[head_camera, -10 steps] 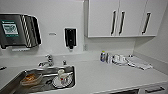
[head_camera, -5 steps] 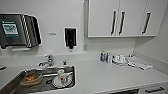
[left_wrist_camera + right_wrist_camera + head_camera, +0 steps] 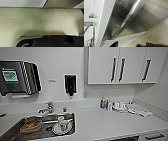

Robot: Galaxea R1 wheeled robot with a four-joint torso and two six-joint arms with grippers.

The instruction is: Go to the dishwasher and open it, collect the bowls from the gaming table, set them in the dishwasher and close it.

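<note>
A: Head view, what stands before the robot?
B: A white table (image 3: 105, 122) along a white wall. At about 8 o'clock a steel sink (image 3: 15, 130) is let into it, with a tap (image 3: 48, 107) at its far rim. In the sink lie a brownish dish (image 3: 30, 125) and, just beside it toward 3 o'clock, a white cup (image 3: 62, 122) on a plate (image 3: 58, 130).

A: And on the wall?
B: At 10 o'clock a paper-towel box (image 3: 18, 77); near the centre a dark soap dispenser (image 3: 70, 84); at 1 o'clock white cupboards (image 3: 122, 64) with black handles. Beneath them, at 3 o'clock, a small bottle (image 3: 102, 103), some white crockery (image 3: 118, 106) and a cloth (image 3: 140, 110) sit on the table.

A: Where is the dishwasher?
B: The right wrist view shows its silver-grey front (image 3: 144, 18) close by, crossed by a long bright bar handle (image 3: 130, 17); a white panel (image 3: 104, 22) adjoins it, and pale speckled floor (image 3: 159, 36) lies beside it. The left wrist view looks at the same pale floor (image 3: 37, 22).

A: State of each pincer?
B: I cannot tell for either; only dark robot parts edge the wrist views.
</note>
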